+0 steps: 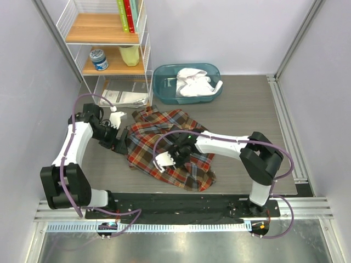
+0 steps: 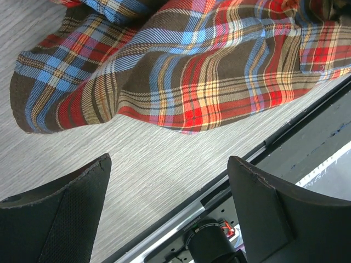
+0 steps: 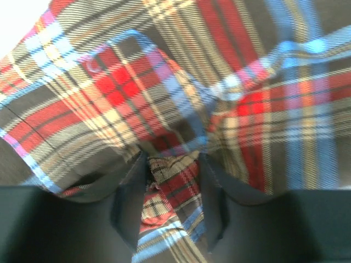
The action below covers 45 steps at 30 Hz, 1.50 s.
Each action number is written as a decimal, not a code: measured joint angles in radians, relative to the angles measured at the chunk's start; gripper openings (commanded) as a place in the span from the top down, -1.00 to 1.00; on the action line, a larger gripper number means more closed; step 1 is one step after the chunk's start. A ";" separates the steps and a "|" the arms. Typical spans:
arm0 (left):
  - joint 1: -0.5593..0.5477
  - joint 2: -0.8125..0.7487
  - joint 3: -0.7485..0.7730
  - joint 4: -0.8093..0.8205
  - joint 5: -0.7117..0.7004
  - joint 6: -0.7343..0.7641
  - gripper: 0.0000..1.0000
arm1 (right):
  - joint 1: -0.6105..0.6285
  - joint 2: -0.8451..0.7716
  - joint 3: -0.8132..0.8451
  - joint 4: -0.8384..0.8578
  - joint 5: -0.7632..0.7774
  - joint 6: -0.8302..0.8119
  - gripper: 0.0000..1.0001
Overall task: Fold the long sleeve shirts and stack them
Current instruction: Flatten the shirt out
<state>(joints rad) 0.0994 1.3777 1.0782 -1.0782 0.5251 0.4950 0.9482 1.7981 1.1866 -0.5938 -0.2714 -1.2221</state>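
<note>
the plaid shirt (image 1: 145, 142) lies crumpled in the middle of the top view, spread on the grey table (image 1: 247, 120). in the upper centre a teal bin (image 1: 164, 90) holds a bunched white shirt (image 1: 194, 82), well apart from the plaid one. at the upper left a wire shelf (image 1: 104, 27) carries books (image 1: 127, 13) on top, a small jar (image 1: 99, 59) and a pale yellow container (image 1: 130, 55) on the middle board, and printed papers (image 1: 123, 93) in its bottom basket. the left gripper (image 2: 170, 161) stands with its fingers spread wide, nothing between them, over bare table just beside the shirt's left edge. the right gripper (image 3: 174, 159) is drawn narrow, pinching a raised fold of the plaid shirt near the cloth's middle.
</note>
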 measured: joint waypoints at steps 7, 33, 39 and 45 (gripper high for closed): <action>0.000 -0.019 0.005 -0.016 0.003 0.047 -0.63 | 0.000 -0.076 0.038 -0.091 0.064 -0.002 0.98; -0.576 -0.075 -0.251 0.135 -0.297 0.292 -0.61 | -0.359 -0.866 -0.285 -0.404 0.274 0.325 -0.69; -0.623 -0.088 -0.303 0.187 -0.378 0.300 0.24 | -0.343 -0.752 -0.204 -0.399 0.102 0.394 -0.60; -0.610 -0.187 -0.294 0.166 -0.368 0.250 -0.37 | -0.313 -0.607 -0.233 -0.343 -0.069 0.500 -0.57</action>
<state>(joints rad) -0.5102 1.1912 0.7837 -0.9119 0.1574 0.7448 0.6353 1.1912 0.9531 -0.9367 -0.3405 -0.7216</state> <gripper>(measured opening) 0.561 0.791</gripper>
